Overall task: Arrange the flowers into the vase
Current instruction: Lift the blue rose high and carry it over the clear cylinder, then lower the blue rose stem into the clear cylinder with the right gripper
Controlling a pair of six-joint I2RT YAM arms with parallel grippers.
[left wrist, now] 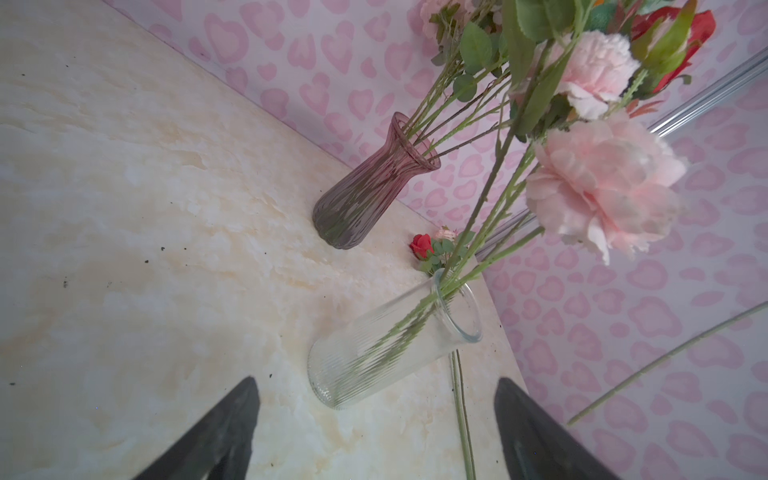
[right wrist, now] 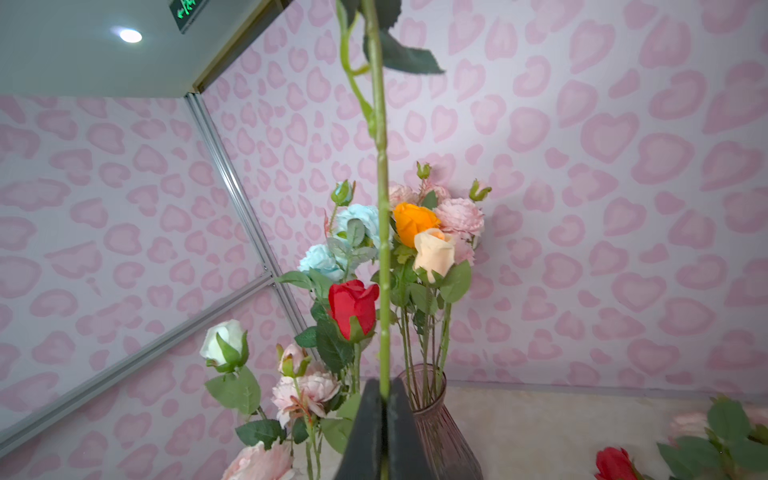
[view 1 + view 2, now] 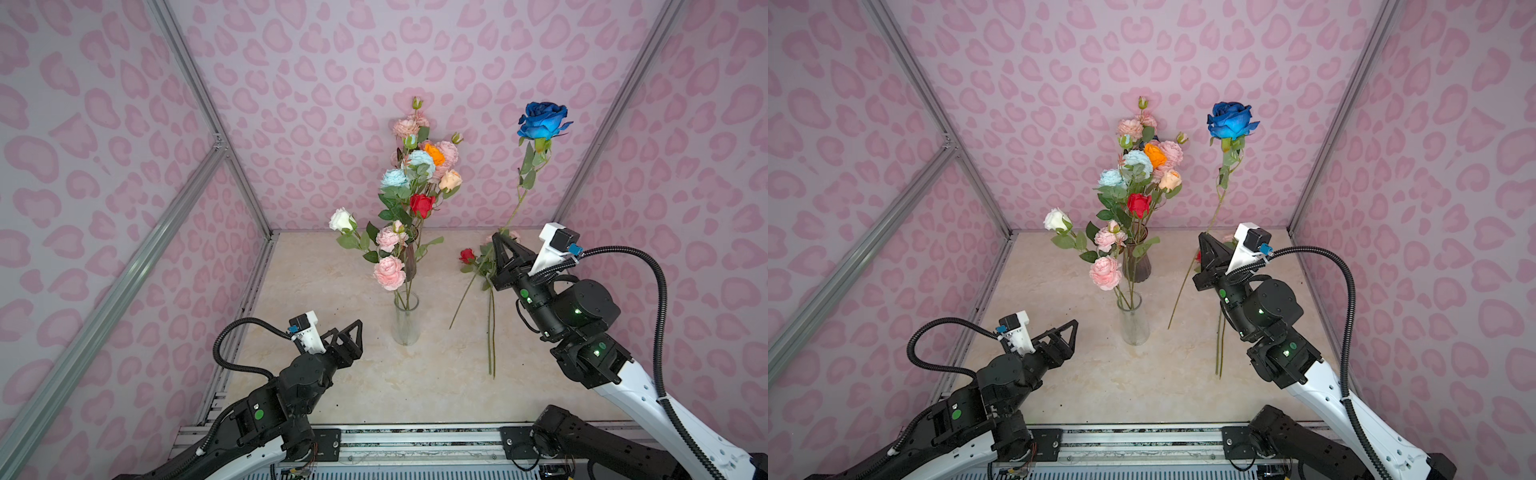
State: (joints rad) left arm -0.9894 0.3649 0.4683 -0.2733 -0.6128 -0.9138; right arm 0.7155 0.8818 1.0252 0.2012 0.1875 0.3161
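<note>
My right tool (image 2: 384,401) is clamped on the green stem of the dark blue rose (image 3: 542,120), held nearly upright with the bloom topmost. My left tool (image 3: 353,332) gapes wide and empty near the clear ribbed glass vase (image 3: 406,320), where pink and white flowers (image 3: 388,272) stand. Behind it a purple fluted vase (image 3: 1136,262) holds more; a red rose (image 3: 467,255) lies on the marbled counter (image 3: 332,395).

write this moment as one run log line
left gripper: open, empty, by clear vase | right gripper: shut on dark blue rose stem, aloft | table: red rose lying
</note>
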